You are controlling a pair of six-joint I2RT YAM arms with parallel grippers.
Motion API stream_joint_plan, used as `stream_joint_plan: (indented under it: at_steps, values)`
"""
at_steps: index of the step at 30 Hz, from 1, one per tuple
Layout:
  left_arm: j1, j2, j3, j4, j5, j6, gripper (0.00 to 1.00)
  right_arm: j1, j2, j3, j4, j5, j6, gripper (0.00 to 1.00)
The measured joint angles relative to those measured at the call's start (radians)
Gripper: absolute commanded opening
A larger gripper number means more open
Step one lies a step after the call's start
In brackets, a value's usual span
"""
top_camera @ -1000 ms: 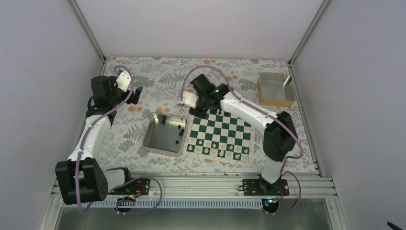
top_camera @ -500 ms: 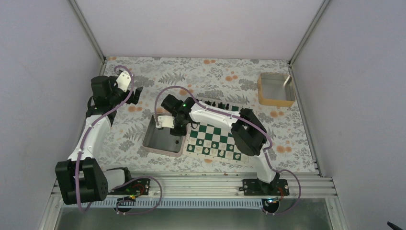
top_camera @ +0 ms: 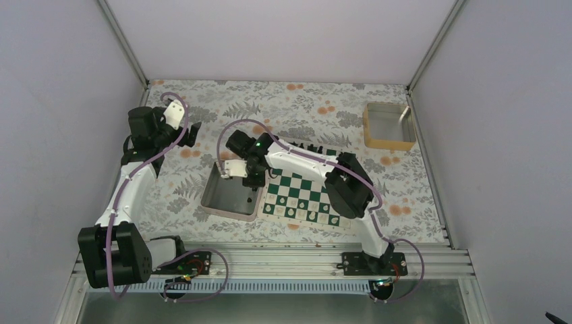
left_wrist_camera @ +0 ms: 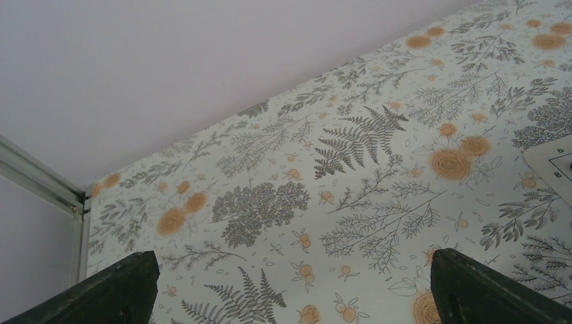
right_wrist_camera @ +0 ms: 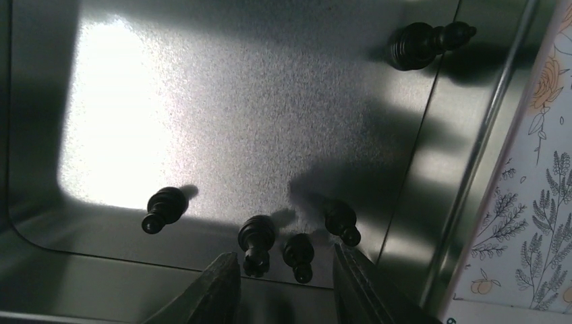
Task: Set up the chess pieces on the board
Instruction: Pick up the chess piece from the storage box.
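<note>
Tabletop (top_camera: 297,101): floral-patterned; carries everything listed below
Right arm (top_camera: 303,160): reaches from the near edge leftward across the board; its wrist is over the tray
Left arm (top_camera: 128,189): raised along the left edge, clear of the tray and the board
Board (top_camera: 303,196): green-and-white, flat near the middle of the near edge; just beside the tray's right side
Tray (top_camera: 226,196): square, shiny metal; left of the board
Box (top_camera: 390,145): tan-walled; far right corner
Left gripper (left_wrist_camera: 291,255): jaws spread wide over bare tabletop; holding nothing
Right gripper (right_wrist_camera: 283,260): jaws parted low inside the tray; two pieces lie between the fingers, neither gripped
Chess pieces (right_wrist_camera: 162,209): black; five lie on the tray floor, four near one edge and one apart; others stand in a row along the board's far edge
Pale pieces (top_camera: 303,214): ranged along the board's near edge
</note>
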Motion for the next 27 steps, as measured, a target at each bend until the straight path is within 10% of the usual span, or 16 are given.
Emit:
stream_joint_plan:
  at_steps: [27]
  values:
    - [0.0, -0.001, 0.0, 0.0, 0.0, 0.0, 1.0, 0.002, 0.094, 0.093, -0.116, 0.045, -0.037, 0.34]
